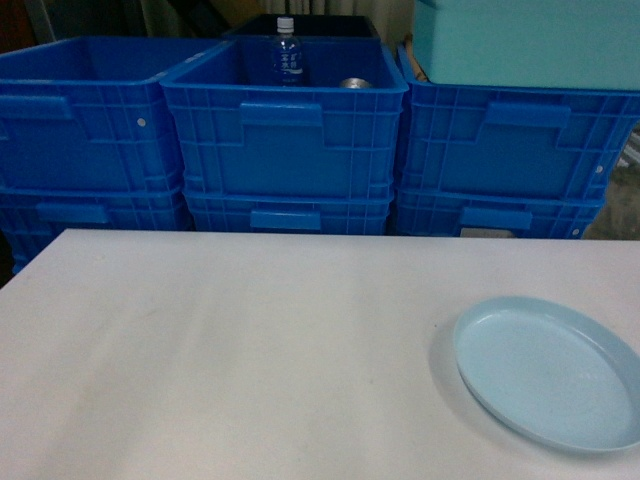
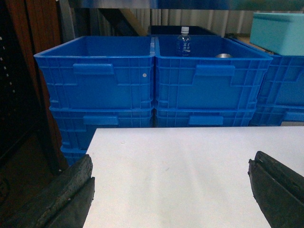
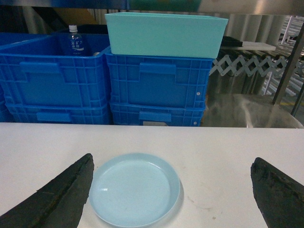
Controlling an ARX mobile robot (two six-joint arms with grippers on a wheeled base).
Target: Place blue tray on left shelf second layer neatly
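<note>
The blue tray [image 1: 548, 372] is a round pale-blue dish lying flat on the white table [image 1: 250, 360], near its front right corner. In the right wrist view the blue tray [image 3: 134, 190] lies below and between my right gripper's fingers, close to the left finger. My right gripper [image 3: 172, 162] is open and holds nothing. My left gripper [image 2: 171, 160] is open too, over bare white table [image 2: 180, 156] near its left edge. Neither gripper shows in the head view. The left shelf second layer is out of view.
Stacked deep blue crates [image 1: 285, 130] line the table's far edge. A water bottle [image 1: 287, 52] stands in the middle one, and a teal bin [image 1: 530, 40] rests on the right stack. The table's left edge [image 2: 90, 152] drops beside a dark wooden frame [image 2: 28, 71]. Shiny steel surfaces [image 3: 247, 109] lie far right.
</note>
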